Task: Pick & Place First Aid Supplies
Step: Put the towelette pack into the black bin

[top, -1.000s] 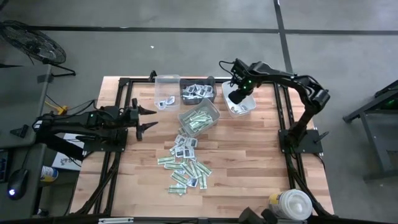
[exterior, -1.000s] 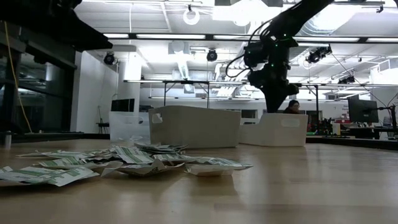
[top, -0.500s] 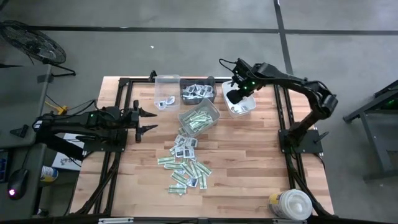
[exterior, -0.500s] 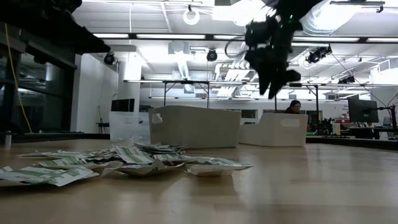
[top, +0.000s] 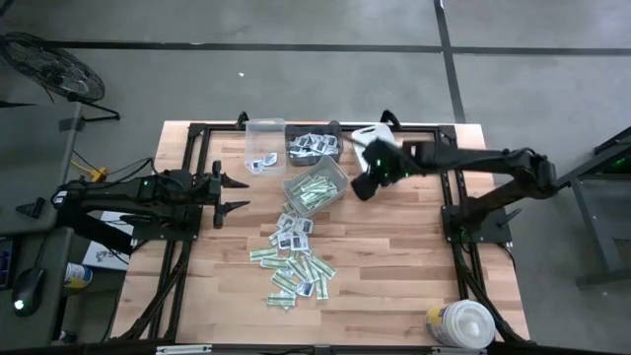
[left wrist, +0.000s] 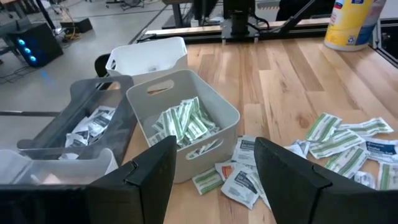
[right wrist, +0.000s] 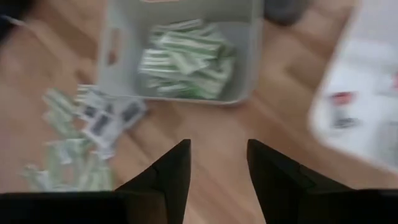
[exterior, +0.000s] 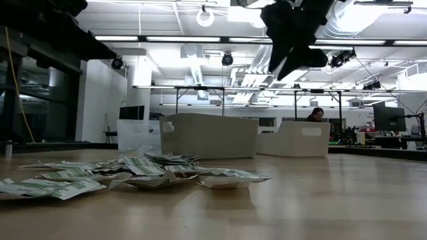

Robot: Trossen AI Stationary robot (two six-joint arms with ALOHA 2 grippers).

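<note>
On the near half of the pale wooden worktop [top: 394, 256], a loose heap of small flat sealed packets [top: 293, 258], narrow green-and-white strips and squarish white ones; farther back, a translucent grey bin of green-and-white strips [top: 316, 186], then a dark bin of white packets [top: 314, 146], a clear bin [top: 264, 145] and a white bin [top: 370, 133]; left hand [top: 235, 189] beside the bins, fingers spread, empty; right hand [top: 363, 186] raised just right of the grey bin, fingers parted, holding nothing
</note>
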